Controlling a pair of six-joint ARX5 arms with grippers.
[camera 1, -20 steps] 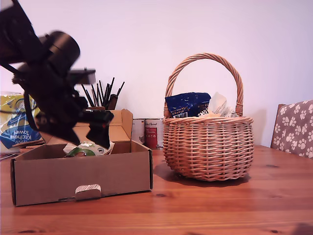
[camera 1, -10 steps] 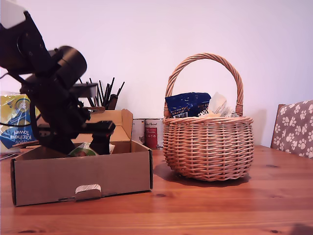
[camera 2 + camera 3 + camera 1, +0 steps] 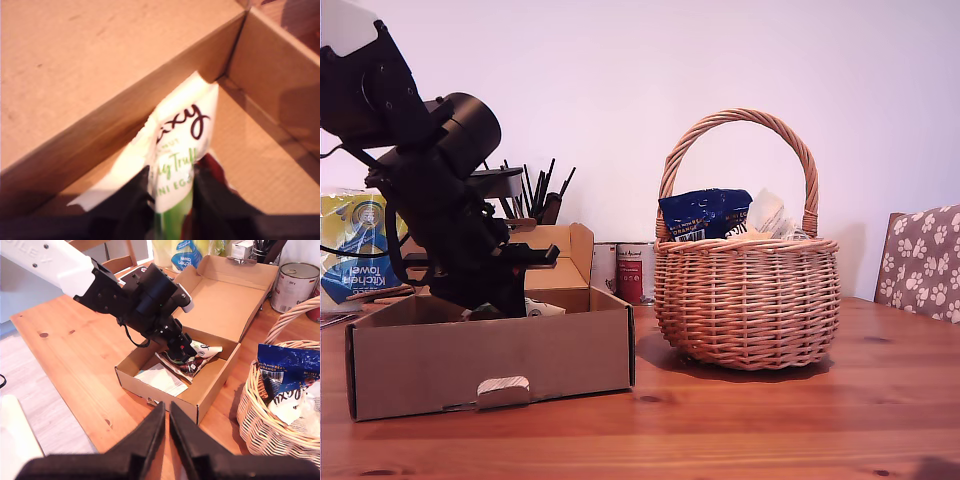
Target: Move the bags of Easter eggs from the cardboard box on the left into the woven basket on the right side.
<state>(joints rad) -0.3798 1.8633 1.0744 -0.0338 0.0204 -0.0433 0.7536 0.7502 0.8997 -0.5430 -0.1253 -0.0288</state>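
My first gripper (image 3: pixel 170 200) pinches the green-and-white bag (image 3: pixel 182 145) inside the cardboard box (image 3: pixel 490 355), at nine o'clock from the woven basket (image 3: pixel 747 300), while my second gripper (image 3: pixel 166 427) hovers pressed together.

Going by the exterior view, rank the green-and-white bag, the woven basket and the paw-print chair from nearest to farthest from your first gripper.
1. Green-and-white bag: pinched in my first gripper, inside the cardboard box.
2. Woven basket: on the table toward the exterior view's right, beyond the box.
3. Paw-print chair: at the exterior view's right edge, past the basket.
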